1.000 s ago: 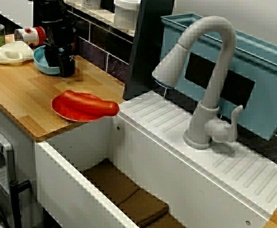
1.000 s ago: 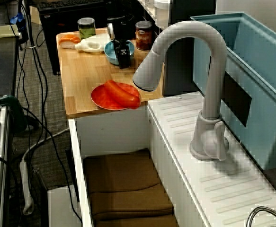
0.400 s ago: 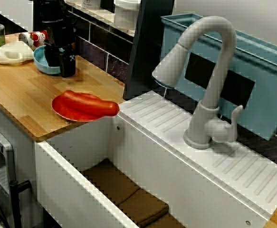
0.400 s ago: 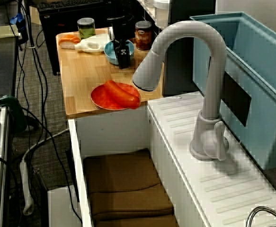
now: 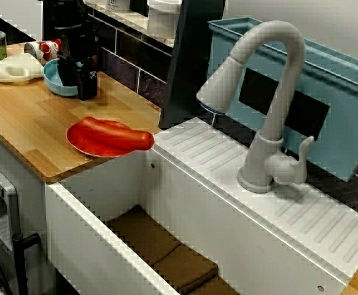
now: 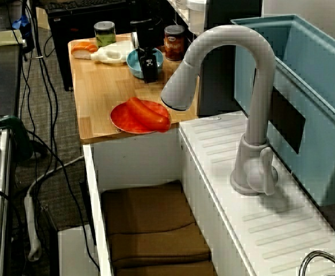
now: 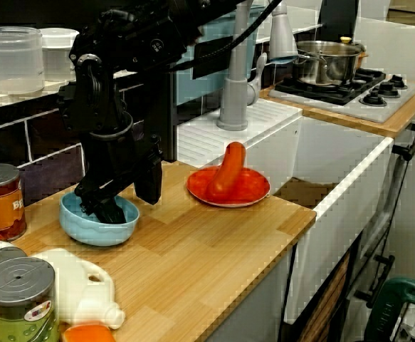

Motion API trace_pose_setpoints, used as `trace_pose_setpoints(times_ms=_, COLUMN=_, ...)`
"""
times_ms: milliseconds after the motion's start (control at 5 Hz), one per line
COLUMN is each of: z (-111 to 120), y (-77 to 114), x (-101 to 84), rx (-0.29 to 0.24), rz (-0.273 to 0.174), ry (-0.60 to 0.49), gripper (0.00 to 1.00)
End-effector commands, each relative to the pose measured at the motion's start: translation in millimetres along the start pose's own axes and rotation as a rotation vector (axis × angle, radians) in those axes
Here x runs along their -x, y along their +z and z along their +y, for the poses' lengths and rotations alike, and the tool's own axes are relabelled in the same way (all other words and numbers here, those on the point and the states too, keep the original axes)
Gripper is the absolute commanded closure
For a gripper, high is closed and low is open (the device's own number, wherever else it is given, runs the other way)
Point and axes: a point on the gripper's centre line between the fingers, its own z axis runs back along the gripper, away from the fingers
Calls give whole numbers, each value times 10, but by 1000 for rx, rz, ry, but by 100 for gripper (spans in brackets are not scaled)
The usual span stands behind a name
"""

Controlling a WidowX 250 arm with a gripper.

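Your black gripper [image 7: 127,206] sits at the light-blue round bowl [image 7: 97,231], directly over it: one finger inside, one outside the rim, jaws apart. I can't tell if it touches the rim. White plastic jug [image 7: 79,288] is near. Farther off, toward the sink, red round plate [image 7: 246,192] carries a long red sausage-shaped piece [image 7: 228,171].

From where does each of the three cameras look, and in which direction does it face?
View from the side: high before the white sink, facing the grey faucet and wooden counter; the black hand shows top left, at the light blue bowl.
View from above: higher, past the faucet, looking along the sink to the counter; the hand is small, at the top.
View from the counter: low at its far end, facing back to the gas stove; black arm and hand fill the left.
All share the round red plate.
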Motion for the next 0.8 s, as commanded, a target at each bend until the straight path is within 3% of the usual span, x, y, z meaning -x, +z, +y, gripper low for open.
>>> trace_pose_setpoints(times_ms=0, z=4, y=200, x=19, rx=-26, rz=-29, ry=-15, gripper=0)
trace_pose_setpoints(times_ms=600, z=-70, y=436, x=60, rx=-25, rz=-49, ry=-21, gripper=0)
